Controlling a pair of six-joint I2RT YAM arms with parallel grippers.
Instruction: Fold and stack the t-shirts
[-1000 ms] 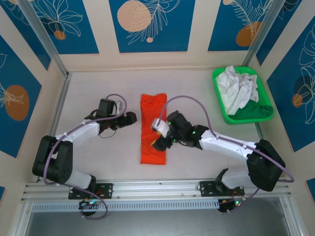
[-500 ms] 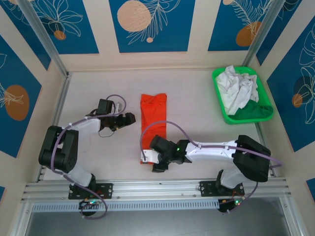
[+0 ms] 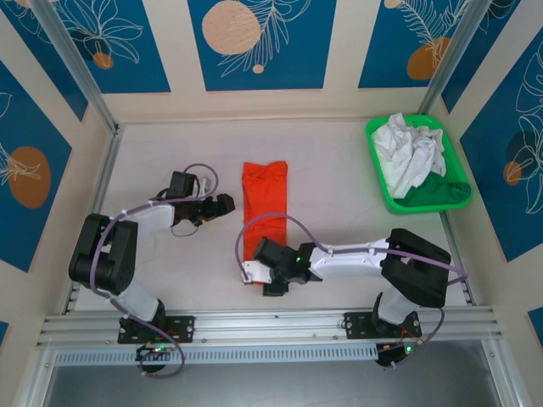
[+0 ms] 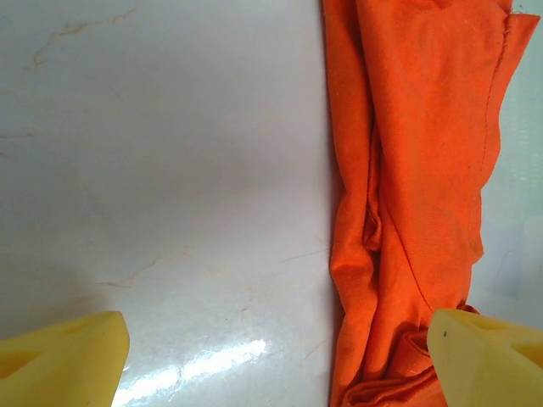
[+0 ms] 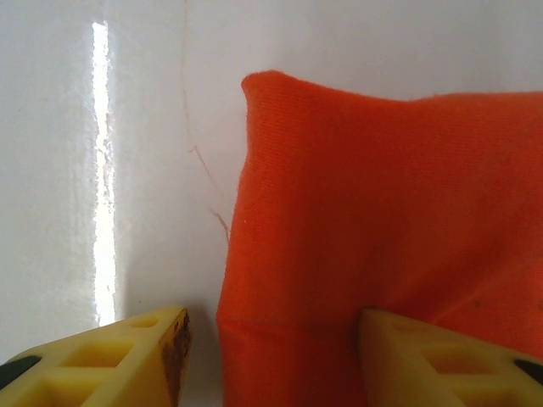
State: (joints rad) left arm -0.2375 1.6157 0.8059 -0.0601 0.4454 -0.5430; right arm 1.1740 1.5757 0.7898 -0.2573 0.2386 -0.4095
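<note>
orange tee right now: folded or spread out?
Folded. The orange t-shirt lies as a long narrow strip on the table, no sleeves spread out; the left wrist view shows overlapping layers and creases.

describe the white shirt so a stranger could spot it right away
Look to the far right corner of the pale table, where a green plastic tray sits. The crumpled white cloth t-shirt lies heaped inside it, unlike the bright orange-red cloth t-shirt folded long at mid-table.
</note>
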